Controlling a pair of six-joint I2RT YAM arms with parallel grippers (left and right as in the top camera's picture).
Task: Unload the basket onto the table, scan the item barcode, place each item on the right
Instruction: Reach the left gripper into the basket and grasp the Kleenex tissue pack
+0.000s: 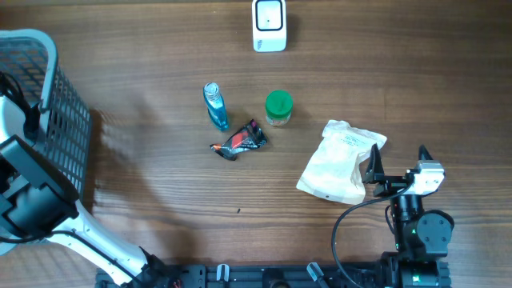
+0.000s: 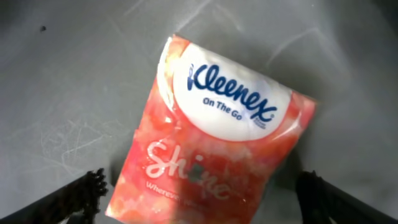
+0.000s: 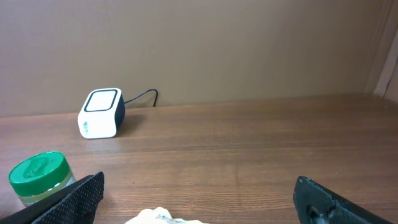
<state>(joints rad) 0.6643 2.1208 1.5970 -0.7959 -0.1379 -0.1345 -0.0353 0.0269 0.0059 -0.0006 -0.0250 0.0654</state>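
Observation:
A red and white Kleenex tissue pack (image 2: 217,124) lies flat on a grey surface in the left wrist view. My left gripper (image 2: 202,186) is open, its fingertips (image 2: 93,185) standing on either side of the pack's near end, apart from it. Its jaws do not show in the overhead view. The white scanner (image 1: 269,26) stands at the table's far edge, also seen in the right wrist view as the scanner (image 3: 99,113). My right gripper (image 1: 398,162) is open and empty at the near right, beside a white bag (image 1: 340,160).
A light grey wire basket (image 1: 56,104) stands at the left edge by my left arm (image 1: 28,196). Mid-table lie a blue bottle (image 1: 215,106), a green-lidded jar (image 1: 278,108) and a dark red wrapper (image 1: 238,142).

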